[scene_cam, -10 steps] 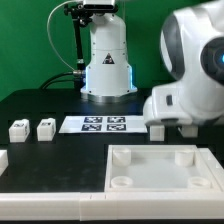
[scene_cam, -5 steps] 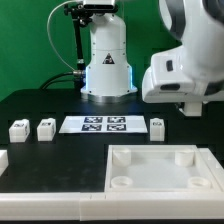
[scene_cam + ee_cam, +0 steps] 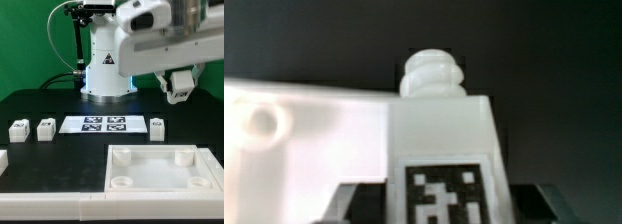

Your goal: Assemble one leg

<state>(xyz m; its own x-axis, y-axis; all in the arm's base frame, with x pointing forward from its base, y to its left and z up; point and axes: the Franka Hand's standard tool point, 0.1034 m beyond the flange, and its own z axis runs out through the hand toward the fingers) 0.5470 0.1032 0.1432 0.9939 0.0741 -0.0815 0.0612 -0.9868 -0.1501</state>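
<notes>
Where it hangs upper right in the exterior view, the gripper (image 3: 180, 88) pinches a small white marker-faced plastic leg (image 3: 441, 130).

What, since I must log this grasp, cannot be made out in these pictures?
Exterior view: the gripper is slightly blurred, but shows its hold.
Wrist view: the leg has its marker-faced end cut off by the picture edge.
Wrist view: the tray is blurred, partly cropped.

White leg (image 3: 441, 125), black-and-white marker (image 3: 446, 190)
</notes>
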